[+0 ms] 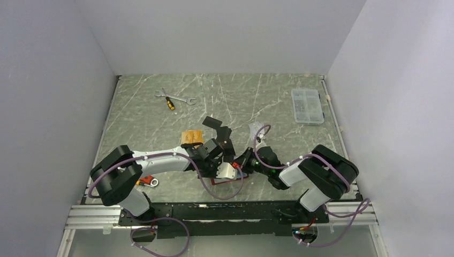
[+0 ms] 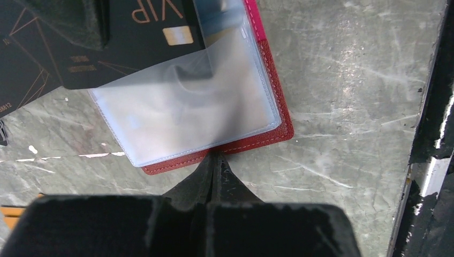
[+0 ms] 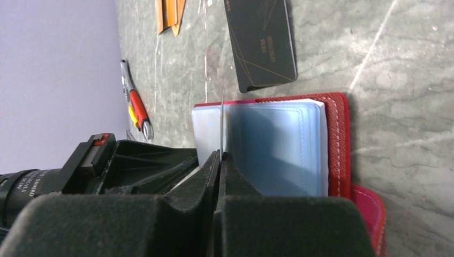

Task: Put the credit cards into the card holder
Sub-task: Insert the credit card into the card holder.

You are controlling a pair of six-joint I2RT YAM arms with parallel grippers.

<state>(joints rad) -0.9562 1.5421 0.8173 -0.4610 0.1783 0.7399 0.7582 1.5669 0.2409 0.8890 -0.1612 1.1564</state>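
Fingers of the left gripper are pressed fully together, tips at the near red edge of the card holder — can't tell if they nip it. Right gripper is clamped tight on one upright leaf of the clear sleeves. Holder lies open on the table. Black card overlaps the sleeves' far edge — orange cards lie apart, further off.

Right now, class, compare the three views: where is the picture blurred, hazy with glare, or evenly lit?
Left wrist: clear sleeve milky with glare, left fingers blurred near the lens. Right wrist: black card sharp, right fingers softer. Top external: even light, faint sheen on the table.
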